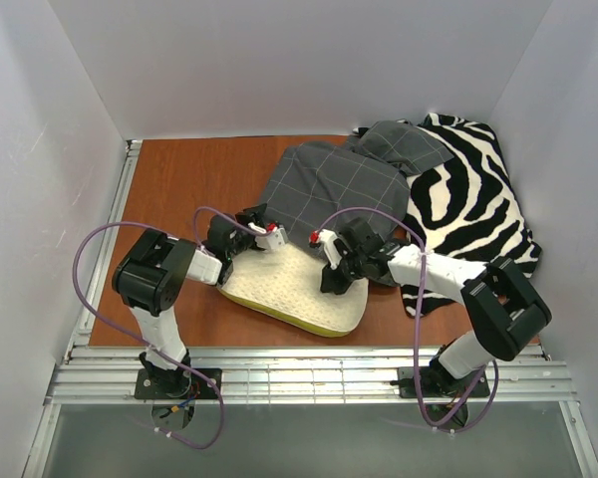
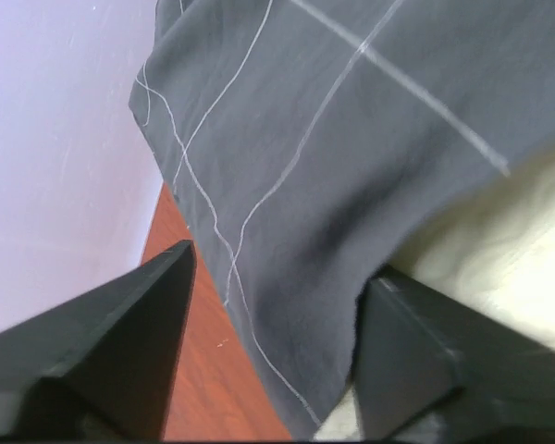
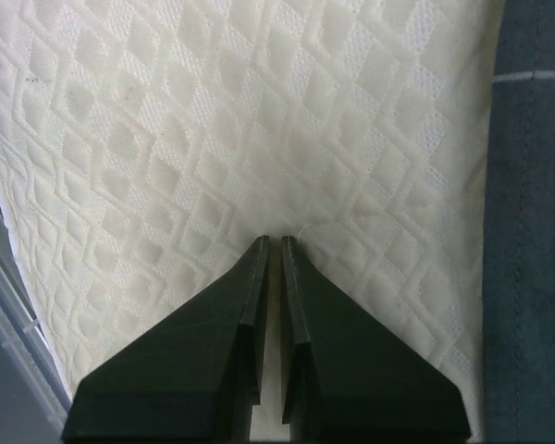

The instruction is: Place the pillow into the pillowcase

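We see pillow (image 1: 299, 294) at table (image 1: 179, 189) front edge, centre, pillowcase (image 1: 334, 189) overlapping its far end. Left arm bent low, left gripper (image 2: 282, 264) open astride pillowcase hem. Right arm folded inward, right gripper (image 3: 270, 240) closed, tips pressing pillow.

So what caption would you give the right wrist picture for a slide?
Right gripper, shut, with its tips on the dimpled cream pillow; the dark grey pillowcase lies alongside.

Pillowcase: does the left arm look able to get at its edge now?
Probably yes: the left end effector stands open, and the pillowcase edge lies between its jaws, over the pillow, with nothing blocking.
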Robot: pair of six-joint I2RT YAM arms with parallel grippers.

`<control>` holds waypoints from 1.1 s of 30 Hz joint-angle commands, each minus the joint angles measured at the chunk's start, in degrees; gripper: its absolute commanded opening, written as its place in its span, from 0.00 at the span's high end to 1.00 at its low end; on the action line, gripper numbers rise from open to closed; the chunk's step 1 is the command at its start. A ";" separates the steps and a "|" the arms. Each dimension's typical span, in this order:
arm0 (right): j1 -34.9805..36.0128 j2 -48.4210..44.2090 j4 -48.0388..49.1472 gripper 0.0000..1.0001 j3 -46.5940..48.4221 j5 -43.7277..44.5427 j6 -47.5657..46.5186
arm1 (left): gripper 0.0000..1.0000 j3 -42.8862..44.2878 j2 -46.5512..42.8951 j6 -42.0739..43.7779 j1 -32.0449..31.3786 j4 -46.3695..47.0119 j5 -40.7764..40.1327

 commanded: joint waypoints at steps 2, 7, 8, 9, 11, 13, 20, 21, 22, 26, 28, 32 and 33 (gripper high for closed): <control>-0.01 -1.59 -3.70 0.91 -2.99 5.16 -2.23 | 0.57 3.11 -0.20 0.69 2.71 -9.58 -6.12; 1.73 -6.33 -1.06 0.49 -1.50 12.18 -7.42 | 1.00 12.51 -6.24 -10.52 4.82 -34.65 -0.17; 2.61 -8.86 1.12 0.42 -0.97 13.59 -8.47 | 1.00 14.35 -7.22 -11.96 5.17 -45.05 2.20; 3.75 -10.19 2.53 0.34 -0.53 16.21 -10.48 | 1.00 17.94 -7.84 -14.15 5.26 -49.24 4.23; 8.84 -13.26 6.65 0.10 0.96 20.34 -14.00 | 1.00 21.12 -9.42 -21.44 5.17 -60.72 8.98; 15.93 -13.72 8.52 0.01 2.36 22.56 -15.86 | 1.00 23.33 -10.39 -28.54 5.17 -64.20 11.70; 30.74 -0.57 19.06 0.01 4.30 39.61 -21.49 | 1.00 27.29 -9.78 -44.55 5.08 -76.25 17.24; 31.18 1.38 21.07 0.01 5.09 41.10 -21.66 | 1.00 27.46 -9.78 -45.80 5.08 -76.70 17.78; 31.45 3.23 21.44 0.01 6.32 41.98 -22.01 | 1.00 27.55 -9.69 -46.77 5.08 -77.05 18.04; 31.45 10.61 22.06 0.01 10.72 44.80 -22.89 | 1.00 30.35 -9.43 -51.43 5.26 -81.62 18.31; 31.54 10.80 22.06 0.01 10.11 43.84 -23.25 | 1.00 30.89 -9.52 -54.42 5.26 -82.94 17.79; 36.18 0.63 20.74 0.01 9.85 36.46 -25.68 | 1.00 30.02 -9.87 -58.20 5.61 -84.70 17.34; 39.33 -0.52 21.00 0.01 9.85 36.97 -26.93 | 1.00 29.75 -9.78 -58.81 5.78 -84.70 18.39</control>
